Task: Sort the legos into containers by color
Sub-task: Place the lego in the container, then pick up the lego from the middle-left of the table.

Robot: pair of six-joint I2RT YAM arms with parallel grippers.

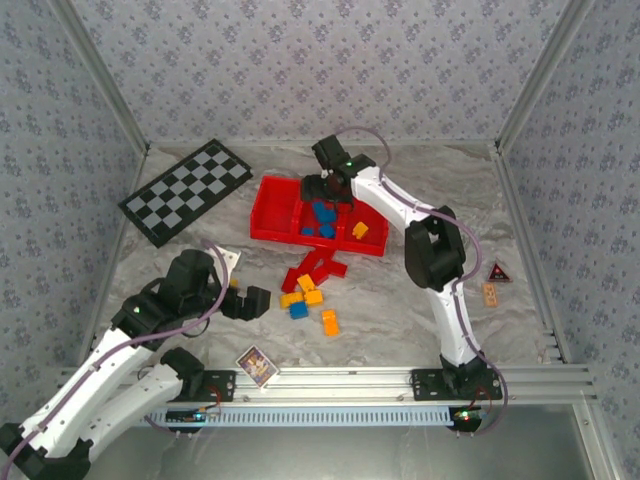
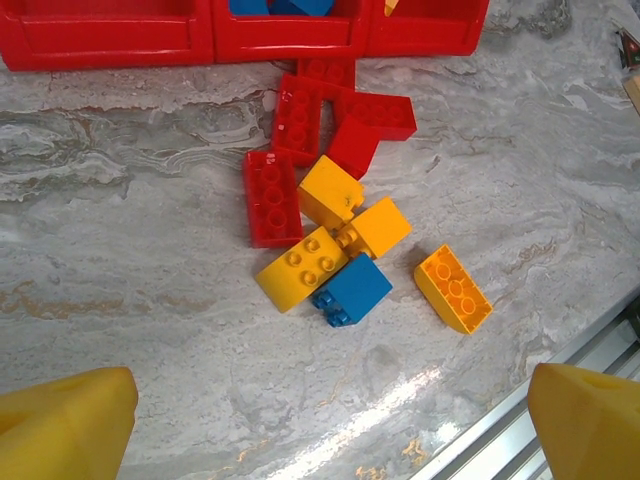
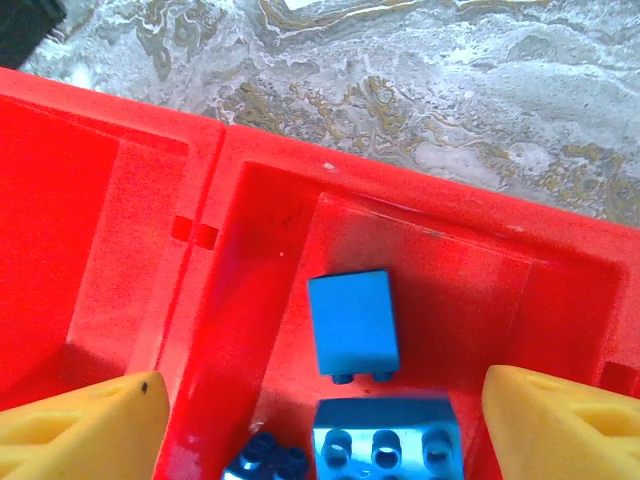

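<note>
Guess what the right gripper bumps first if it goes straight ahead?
Probably the studded blue brick in the middle compartment of the red tray, under the open right gripper, though depth is unclear.

Top external: high and behind, looking down over whole marble table (image 1: 380, 300). Left wrist: close, tilted forward onto loose bricks (image 2: 330, 195) at frame centre, red tray (image 2: 110, 40) along top edge. Right wrist: closest, angled down into tray's middle compartment (image 3: 450, 280). Shared across all three: tray.

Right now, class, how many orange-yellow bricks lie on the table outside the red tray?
4. Three orange-yellow bricks cluster beside the blue brick; the fourth lies apart from them. None seems hidden.
</note>
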